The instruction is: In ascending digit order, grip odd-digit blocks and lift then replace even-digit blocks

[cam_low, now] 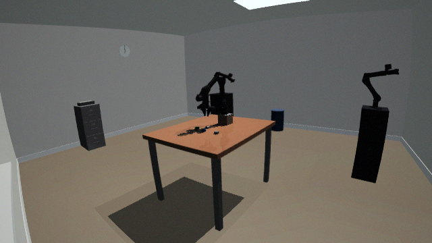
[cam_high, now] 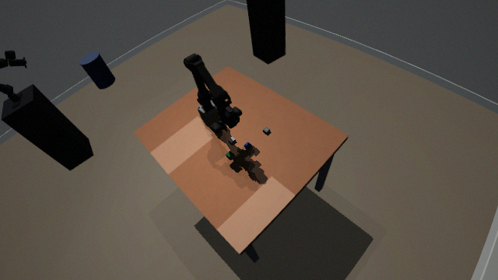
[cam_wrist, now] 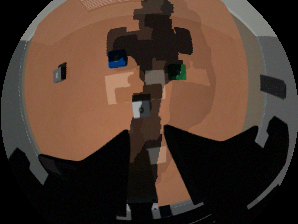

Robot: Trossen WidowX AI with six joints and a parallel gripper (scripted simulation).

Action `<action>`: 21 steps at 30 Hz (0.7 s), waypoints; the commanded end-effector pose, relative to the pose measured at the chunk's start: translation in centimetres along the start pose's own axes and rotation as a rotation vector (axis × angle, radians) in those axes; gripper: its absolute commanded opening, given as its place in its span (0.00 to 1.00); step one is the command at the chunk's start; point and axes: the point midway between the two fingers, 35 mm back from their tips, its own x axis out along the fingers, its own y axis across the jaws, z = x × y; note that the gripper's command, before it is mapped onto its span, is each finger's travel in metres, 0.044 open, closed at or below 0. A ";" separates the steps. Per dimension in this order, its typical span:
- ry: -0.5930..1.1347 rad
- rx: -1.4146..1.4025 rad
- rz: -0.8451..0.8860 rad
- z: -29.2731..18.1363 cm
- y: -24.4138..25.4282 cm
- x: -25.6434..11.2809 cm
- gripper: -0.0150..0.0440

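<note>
Four blocks rest on the surface (cam_high: 299, 136) (cam_low: 236, 138) (cam_wrist: 65, 115). In the wrist view, the front block (cam_high: 232, 140) (cam_low: 207, 127) (cam_wrist: 141, 107) lies before and between the middle-left block (cam_high: 247, 145) (cam_low: 203, 130) (cam_wrist: 117, 59) and right block (cam_high: 229, 155) (cam_low: 197, 128) (cam_wrist: 178, 72); the far-left block (cam_high: 266, 131) (cam_low: 216, 132) (cam_wrist: 58, 75) lies well apart.
</note>
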 end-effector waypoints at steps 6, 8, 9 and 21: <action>0.009 0.004 0.003 -0.2 0.1 -0.5 0.46; 0.009 0.004 0.003 -0.2 0.1 -0.5 0.46; 0.009 0.004 0.003 0.0 0.2 -0.6 0.46; 0.000 0.005 0.020 9.4 16.1 -1.1 0.46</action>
